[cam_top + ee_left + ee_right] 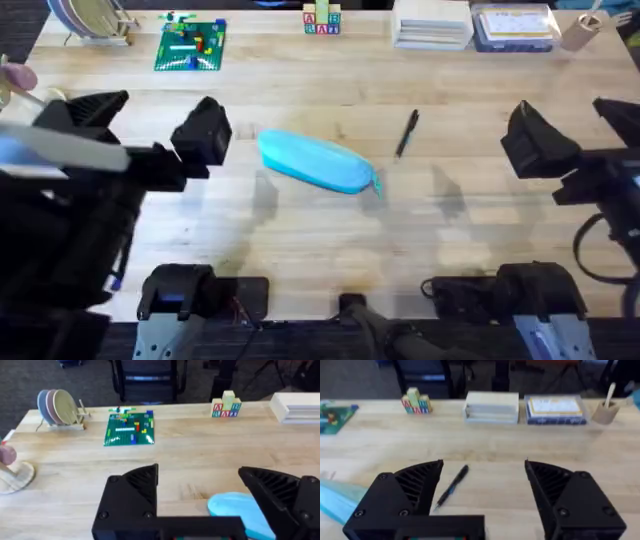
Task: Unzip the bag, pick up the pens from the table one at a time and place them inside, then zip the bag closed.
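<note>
Your bag [318, 161] lies flat near the middle of the counter [300, 230], its long axis slanting, and the zipper end with a small teal pull points toward the right arm's side. One pen [407, 133] lies on the bare wood just beyond that end, apart from the bag and untouched.

Your left tool [200, 137] hangs over the counter beside the bag's other end; its wrist view shows the fingers [132, 495] spread wide with nothing between them. Your right tool [535, 140] sits well to the pen's right, jaws likewise apart and empty, the pen visible between them on the wood.

Along the far edge stand a green brick plate [191, 45], letter blocks [321, 20] and boxes [432, 24].
</note>
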